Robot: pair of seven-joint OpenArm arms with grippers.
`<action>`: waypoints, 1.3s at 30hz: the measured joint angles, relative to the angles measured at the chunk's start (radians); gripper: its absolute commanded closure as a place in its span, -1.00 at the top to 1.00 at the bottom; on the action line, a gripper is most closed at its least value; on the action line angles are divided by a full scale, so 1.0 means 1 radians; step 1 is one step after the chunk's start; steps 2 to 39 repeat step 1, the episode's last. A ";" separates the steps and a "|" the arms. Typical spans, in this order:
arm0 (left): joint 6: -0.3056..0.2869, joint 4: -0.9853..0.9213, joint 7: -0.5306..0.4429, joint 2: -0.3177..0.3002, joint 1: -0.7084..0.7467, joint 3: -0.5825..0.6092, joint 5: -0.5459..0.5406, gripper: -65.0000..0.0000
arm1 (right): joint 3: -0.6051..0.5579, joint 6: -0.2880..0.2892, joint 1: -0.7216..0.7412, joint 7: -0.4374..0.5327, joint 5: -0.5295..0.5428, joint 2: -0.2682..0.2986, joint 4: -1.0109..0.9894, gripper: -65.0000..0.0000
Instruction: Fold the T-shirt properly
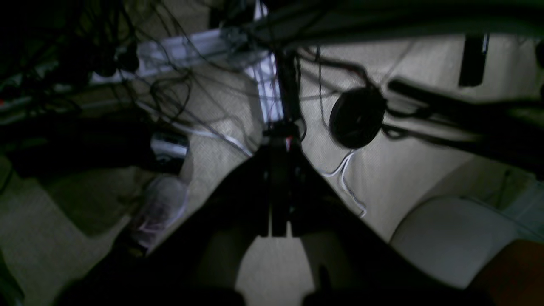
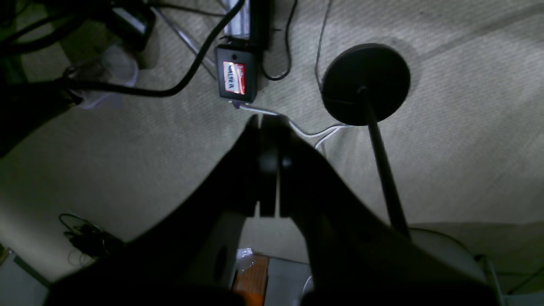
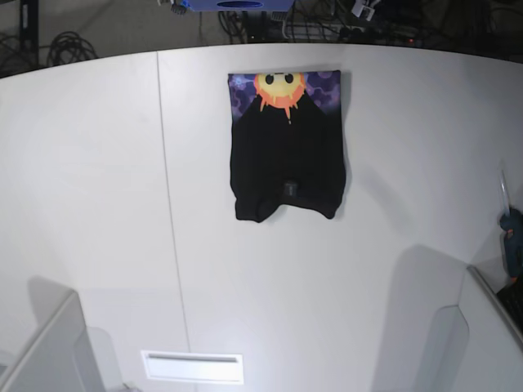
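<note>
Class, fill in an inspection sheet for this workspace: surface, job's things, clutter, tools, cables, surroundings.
Surface: white table with a thin seam
Job's things: black T-shirt, partly folded, sun print showing at its far edge, near edge uneven
Clutter: blue-handled object at the right edge of the base view
Tools: left and right shut, nothing seen held
Cables: tangled black cable beyond the table
Surroundings: dim floor, round black base with a pole
</note>
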 measured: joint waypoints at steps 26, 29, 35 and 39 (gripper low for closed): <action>0.000 0.006 -0.002 0.000 0.000 0.000 0.000 -1.00 | 0.000 0.000 0.000 -0.002 0.000 -0.001 0.000 -1.00; 0.000 0.006 -0.002 0.000 0.000 0.000 0.000 -1.00 | 0.000 0.000 0.000 -0.002 0.000 -0.001 0.000 -1.00; 0.000 0.006 -0.002 0.000 0.000 0.000 0.000 -1.00 | 0.000 0.000 0.000 -0.002 0.000 -0.001 0.000 -1.00; 0.000 0.006 -0.002 0.000 0.000 0.000 0.000 -1.00 | 0.000 0.000 0.000 -0.002 0.000 -0.001 0.000 -1.00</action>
